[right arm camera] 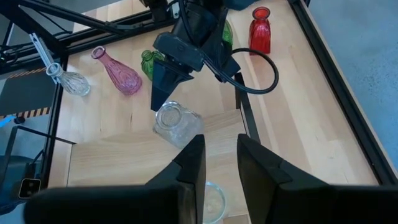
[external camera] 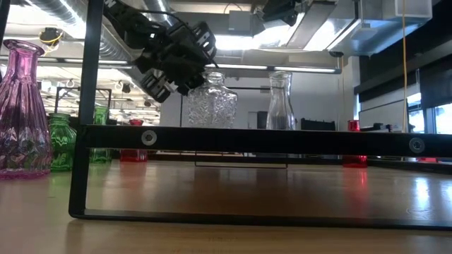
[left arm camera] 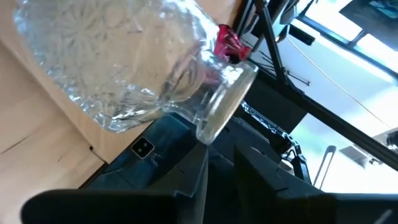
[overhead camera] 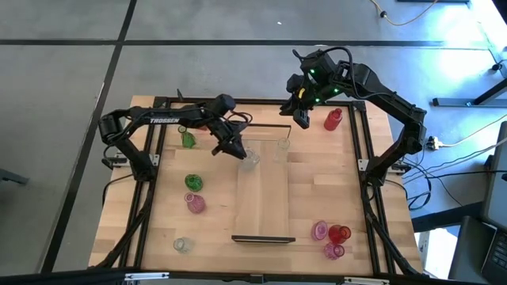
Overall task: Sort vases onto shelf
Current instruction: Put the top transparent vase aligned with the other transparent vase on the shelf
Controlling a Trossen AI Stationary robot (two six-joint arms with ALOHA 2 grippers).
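Observation:
The shelf [overhead camera: 265, 198] lies lengthwise down the middle of the table. A clear cut-glass vase [overhead camera: 249, 158] stands upright on its base at the shelf's far end. A taller clear bottle vase [overhead camera: 283, 147] stands beside it. My left gripper [overhead camera: 236, 152] is at the cut-glass vase's neck [left arm camera: 214, 106], coming from the table's left, its fingers a little apart. My right gripper [overhead camera: 303, 120] hangs high over the far edge, open and with nothing in it. My left gripper has its fingertips [left arm camera: 200, 163] right at the rim of the cut-glass vase's neck [left arm camera: 217, 121], reaching in roughly level from the table's left. I cannot tell whether they touch it. The vase stands upright on the shelf [external camera: 208, 99].
Left of the shelf stand two green vases [overhead camera: 188, 140] [overhead camera: 193, 182], a pink vase [overhead camera: 196, 203] and a small clear vase [overhead camera: 183, 245]. A red vase [overhead camera: 333, 119] is at the far right. Pink and red vases [overhead camera: 339, 234] cluster at the near right. Dark frames [external camera: 247, 137] cap the shelf's ends.

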